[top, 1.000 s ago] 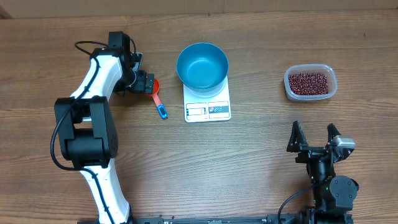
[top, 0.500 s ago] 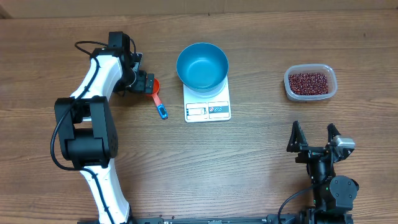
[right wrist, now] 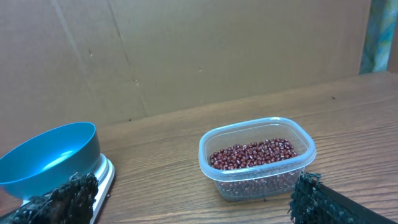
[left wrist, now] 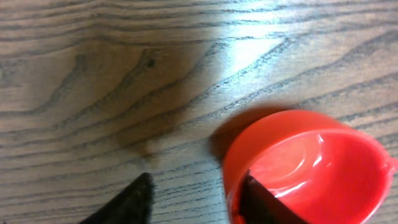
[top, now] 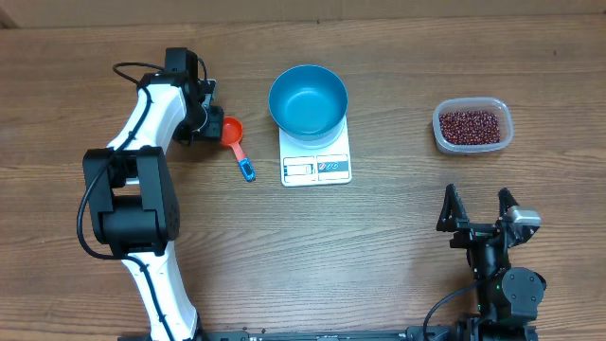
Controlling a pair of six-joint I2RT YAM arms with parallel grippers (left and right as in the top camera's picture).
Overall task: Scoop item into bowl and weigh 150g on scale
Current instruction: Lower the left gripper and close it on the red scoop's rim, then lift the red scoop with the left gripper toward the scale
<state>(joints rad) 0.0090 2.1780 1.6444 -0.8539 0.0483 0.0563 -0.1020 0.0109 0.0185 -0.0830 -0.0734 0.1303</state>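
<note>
Two arms are in view at the wooden table (top: pixel 379 246), and we record them in turn. The left gripper (left wrist: pixel 196 186) is down at the red scoop (top: pixel 234 135), which lies on the table left of the scale (top: pixel 316 167), cup toward the arm and blue handle tip pointing to the near edge. In the left wrist view one finger stands inside the scoop's cup and the other outside it. The jaws straddle the cup wall, and we see bare wood between the outer finger and the wall, so we note this claw as closing, not yet clenched on the scoop. The right gripper (top: pixel 477 197) rests at the near right of the table with its fingers spread wide, grasping nothing. The beans (right wrist: pixel 255 154) all lie in the clear plastic tub (top: pixel 438 131) at the far right, well apart from both grippers. The blue bowl (top: pixel 308 99) sits on the far part of the scale, overhanging its back edge, and its inside shows only bare blue. The scale's display strip faces the near edge; we cannot read it.
</note>
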